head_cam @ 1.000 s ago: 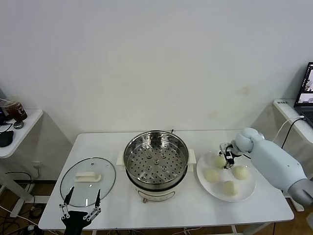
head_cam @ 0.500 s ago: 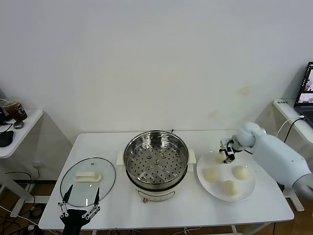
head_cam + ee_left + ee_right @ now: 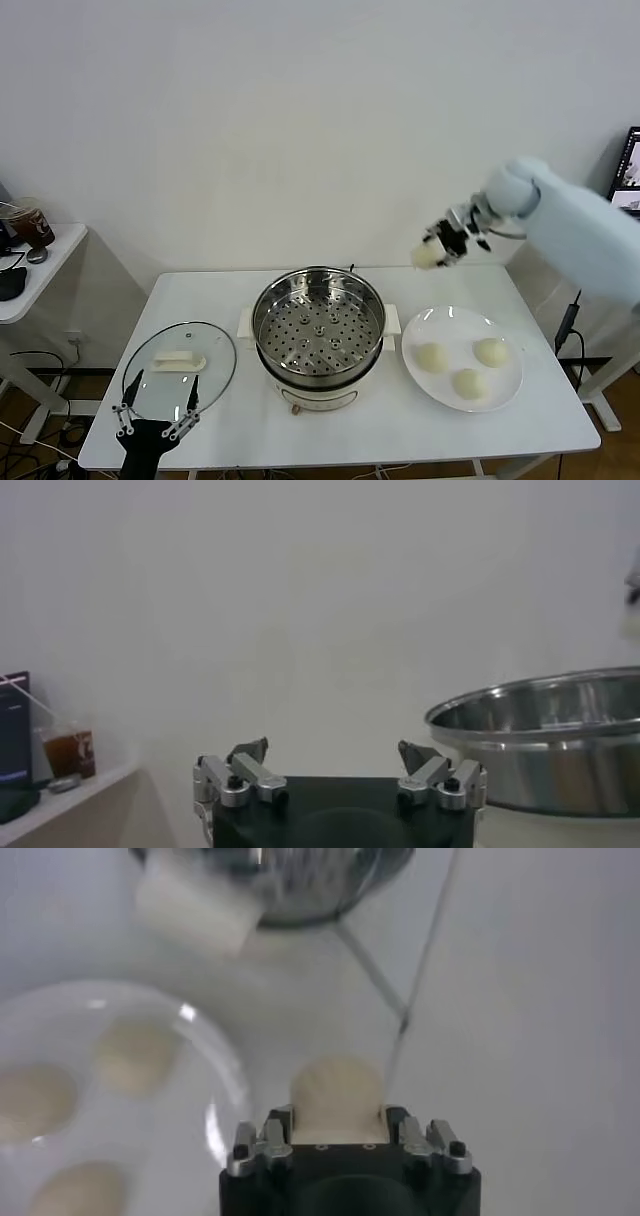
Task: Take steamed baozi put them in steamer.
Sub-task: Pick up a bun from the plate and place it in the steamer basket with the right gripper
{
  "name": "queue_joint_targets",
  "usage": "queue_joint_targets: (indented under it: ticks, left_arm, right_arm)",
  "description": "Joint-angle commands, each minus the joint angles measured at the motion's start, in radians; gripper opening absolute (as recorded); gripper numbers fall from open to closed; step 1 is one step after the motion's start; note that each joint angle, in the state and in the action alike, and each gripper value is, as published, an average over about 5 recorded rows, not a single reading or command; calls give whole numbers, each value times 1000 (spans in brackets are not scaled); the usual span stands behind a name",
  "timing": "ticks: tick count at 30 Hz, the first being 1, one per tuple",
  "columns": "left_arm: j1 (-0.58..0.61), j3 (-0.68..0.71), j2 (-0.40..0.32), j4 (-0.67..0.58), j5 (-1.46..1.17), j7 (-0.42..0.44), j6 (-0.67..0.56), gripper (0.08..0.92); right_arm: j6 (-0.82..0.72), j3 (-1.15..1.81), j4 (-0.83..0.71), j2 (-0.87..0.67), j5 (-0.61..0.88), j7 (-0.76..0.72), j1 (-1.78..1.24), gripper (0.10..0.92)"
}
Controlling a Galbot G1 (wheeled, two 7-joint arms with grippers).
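Bun, small round cream-white dough, smooth (image 3: pixel 427 256), sits clamped btwn the fingers of my right gripper (image 3: pixel 441 243), up in the air above the table's back edge, between the steamer and the plate but well above both. In the right wrist view the same bun (image 3: pixel 337 1093) fills the gap btwn my two fingers, pads pressed on either side of it.

Three more cream-white round buns (image 3: pixel 468 383) lie on the flat white round plate (image 3: pixel 509 392) at the table's right end, set in a loose triangle, none touching.

Big round shiny stainless-steel steamer pot (image 3: pixel 319 323) w/ perforated tray inside stands mid-table on its white electric base, side handles showing; no bun in it yet. Plate is just beside it on the right.

Round glass lid w/ white handle (image 3: pixel 180 369) lies flat on the left part of the white table (image 3: pixel 390 427).

My left gripper (image 3: pixel 152 420) is held level, well above the table, at the table's front-left edge, near side of the lid, fingers spread wide apart, holding nothing. Left wrist view shows those spread fingers (image 3: pixel 246 773) w/ the steamer's steel wall off to one side.

White side table w/ iced brown drink in a plastic cup (image 3: pixel 31 226) stands far left.
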Motion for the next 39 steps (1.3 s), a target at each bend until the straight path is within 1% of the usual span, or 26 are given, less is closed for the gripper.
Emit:
queue_joint_targets:
  ticks: [1,4,8,14,20,26,32,36,39]
  left_arm:
    - [0,-36,-1,-9,-12,0,2,823]
    - [2,-43,-5,-16,-12,0,3,823]
    - [4,-48,-11,-24,-11,0,4,823]
    - [7,-57,-16,-41,-12,1,8,823]
    - [6,-59,-20,-47,-11,0,10,823]
    - [3,-56,-22,-45,-11,0,12,823]
    - [3,-53,-25,-41,-10,-2,10,823]
    - [4,-51,-27,-45,-9,-2,10,823]
    - [5,-50,-27,-48,-9,-2,10,823]
  right_arm:
    - [239,-236,-34,360,150,-18,155,551]
    - [289,-264,-52,415,98,-13,127,551]
    - [365,-285,-69,448,-43,14,86,552]
    - [460,-268,-140,462,-197,53,14,560]
    - [510,-237,-184,461,-301,84,-32,560]
    - [540,-223,-213,470,-321,106,-64,562]
    - [565,-209,-225,478,-382,122,-79,568]
    - [573,-201,-223,473,-381,145,-83,572]
    - [570,-196,-209,456,-344,156,-68,605]
